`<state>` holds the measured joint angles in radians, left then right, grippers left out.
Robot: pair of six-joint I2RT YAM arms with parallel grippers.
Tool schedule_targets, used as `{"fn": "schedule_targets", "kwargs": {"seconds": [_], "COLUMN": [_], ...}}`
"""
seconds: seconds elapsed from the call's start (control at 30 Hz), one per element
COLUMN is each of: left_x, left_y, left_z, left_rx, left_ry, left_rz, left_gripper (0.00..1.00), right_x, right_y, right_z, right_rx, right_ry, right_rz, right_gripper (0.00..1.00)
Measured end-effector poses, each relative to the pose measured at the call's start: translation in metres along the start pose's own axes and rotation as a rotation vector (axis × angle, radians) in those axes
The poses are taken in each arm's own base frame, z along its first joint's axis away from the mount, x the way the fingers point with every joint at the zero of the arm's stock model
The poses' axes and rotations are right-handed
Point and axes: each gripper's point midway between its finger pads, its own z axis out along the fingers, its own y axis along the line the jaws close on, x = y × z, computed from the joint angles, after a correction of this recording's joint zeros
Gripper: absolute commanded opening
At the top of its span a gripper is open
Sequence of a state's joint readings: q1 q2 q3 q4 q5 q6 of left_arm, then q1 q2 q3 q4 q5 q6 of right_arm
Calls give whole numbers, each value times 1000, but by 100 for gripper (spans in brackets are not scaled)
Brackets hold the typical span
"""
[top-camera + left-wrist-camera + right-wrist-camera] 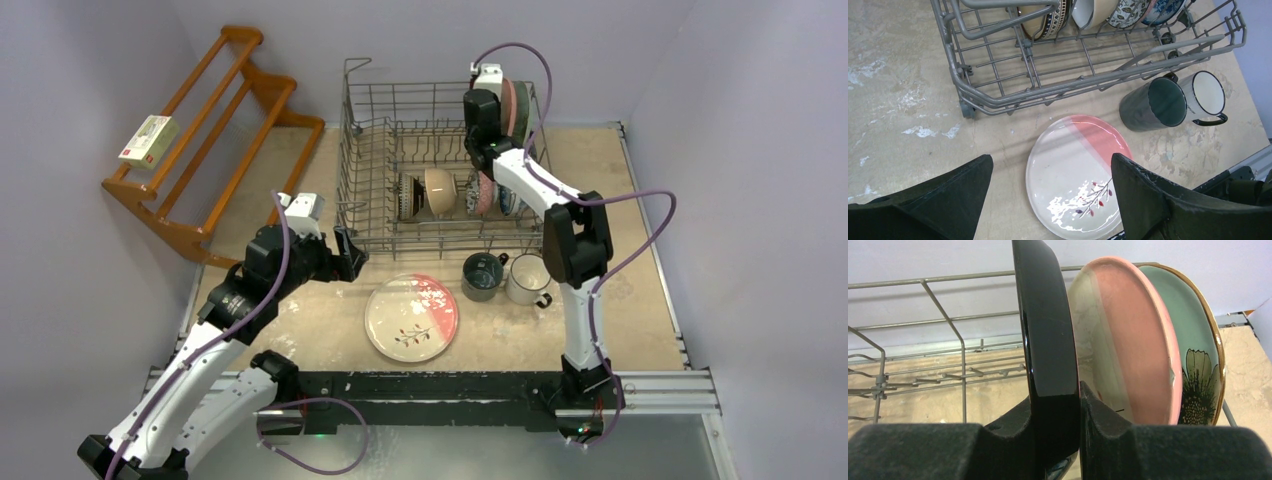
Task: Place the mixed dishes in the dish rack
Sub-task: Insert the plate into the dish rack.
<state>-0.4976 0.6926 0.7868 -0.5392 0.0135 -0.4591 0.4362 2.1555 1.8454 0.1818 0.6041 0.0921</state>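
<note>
The grey wire dish rack (372, 150) stands at the back of the table. My right gripper (1055, 395) is shut on the rim of a dark plate (1045, 325) held on edge at the rack's back right, beside an upright pink plate (1140, 350) and a mint green plate (1198, 335). Several small bowls (438, 192) stand in the front row. A pink-and-white branch plate (412, 317) lies flat in front of the rack, with a dark teal mug (483, 276) and a white mug (528, 279) to its right. My left gripper (1052, 159) hovers open just off that plate's back-left edge.
A brown wooden slatted shelf (215, 140) leans at the back left with a small box (150, 140) on it. Walls close in on both sides. The rack's front wall (1048, 90) is just beyond the flat plate. A metal rail (480, 385) runs along the near edge.
</note>
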Motion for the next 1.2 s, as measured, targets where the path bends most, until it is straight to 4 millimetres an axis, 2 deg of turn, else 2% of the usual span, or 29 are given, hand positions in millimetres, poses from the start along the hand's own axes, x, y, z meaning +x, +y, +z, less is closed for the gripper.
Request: {"fn": "schedule_targets", "kwargs": {"seconds": [0.13, 0.2, 0.27, 0.67, 0.8, 0.9, 1.03, 1.2], "left_x": [0, 0, 0, 0, 0, 0, 1, 1], "left_y": [0, 0, 0, 0, 0, 0, 0, 0], "left_z": [0, 0, 0, 0, 0, 0, 1, 1], "left_rx": [0, 0, 0, -1, 0, 0, -1, -1], "left_ry": [0, 0, 0, 2, 2, 2, 4, 5], "left_rz": [0, 0, 0, 0, 0, 0, 0, 0], "left_gripper": [86, 86, 86, 86, 86, 86, 86, 86], "right_x": [6, 20, 22, 23, 23, 24, 30, 41], "right_y": [1, 1, 6, 6, 6, 5, 19, 27], "right_z": [3, 9, 9, 9, 9, 8, 4, -1], "right_rx": [-13, -12, -12, -8, -8, -9, -55, -75], "right_ry": [14, 44, 40, 40, 41, 43, 58, 81], "right_rz": [-3, 17, 24, 27, 31, 49, 107, 136], "right_gripper": [0, 0, 0, 0, 26, 37, 47, 51]}}
